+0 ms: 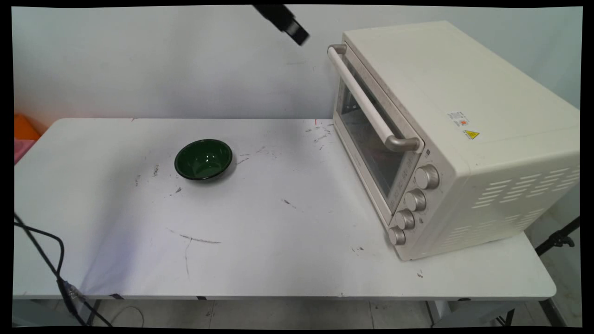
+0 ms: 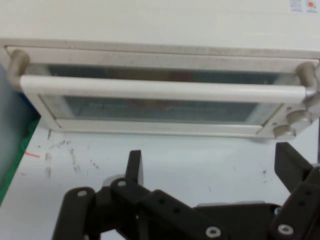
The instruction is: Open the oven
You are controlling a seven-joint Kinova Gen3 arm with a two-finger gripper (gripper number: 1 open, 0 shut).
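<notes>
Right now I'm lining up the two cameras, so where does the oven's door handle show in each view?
Main view: the door handle runs diagonally down the oven front, upper right of centre.
Hand view: the handle lies level across the upper half, above the open gripper.
Shared landmark: the knobs at the handle's end, seen at right edge in the hand view.

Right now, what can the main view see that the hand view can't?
Only the main view shows the green bowl, the oven's vented side, all four knobs and black cables by the table's near left edge. Only the hand view shows the gripper open, its fingers wide apart with nothing between them. Both show the cream oven, its closed glass door, the handle and the scuffed white table.
</notes>
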